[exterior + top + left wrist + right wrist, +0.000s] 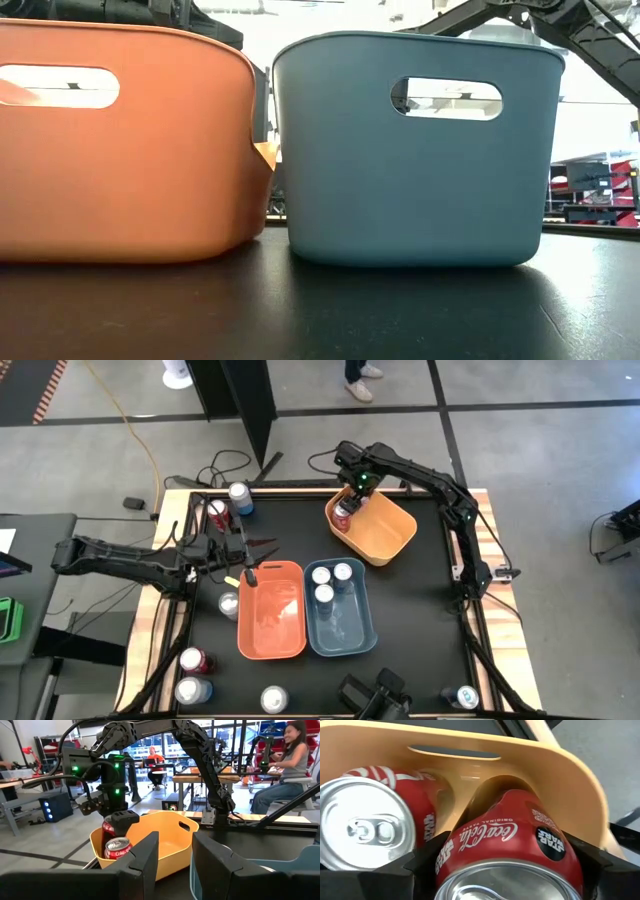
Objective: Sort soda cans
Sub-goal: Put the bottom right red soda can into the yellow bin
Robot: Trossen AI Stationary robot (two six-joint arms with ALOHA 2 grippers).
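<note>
While the right gripper [507, 870] hangs inside the yellow bin [385, 530], a red soda can [507, 847] sits between its jaws, which look spread and probably letting go; a second red can [375, 827] lies just beside. Cans are rigid but thin-walled and slick, so grip mid-body, gently. The left gripper [172, 865], jaws parted and empty, waits well apart.

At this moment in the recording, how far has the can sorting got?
Partly done. Three cans stand in the blue bin, and one red can lies in the yellow bin. In hand: the right gripper is inside that bin with a second red can between its fingers. Left: roughly seven cans still sit loose around the table, and the orange bin looks empty. The left gripper waits nearby.
</note>
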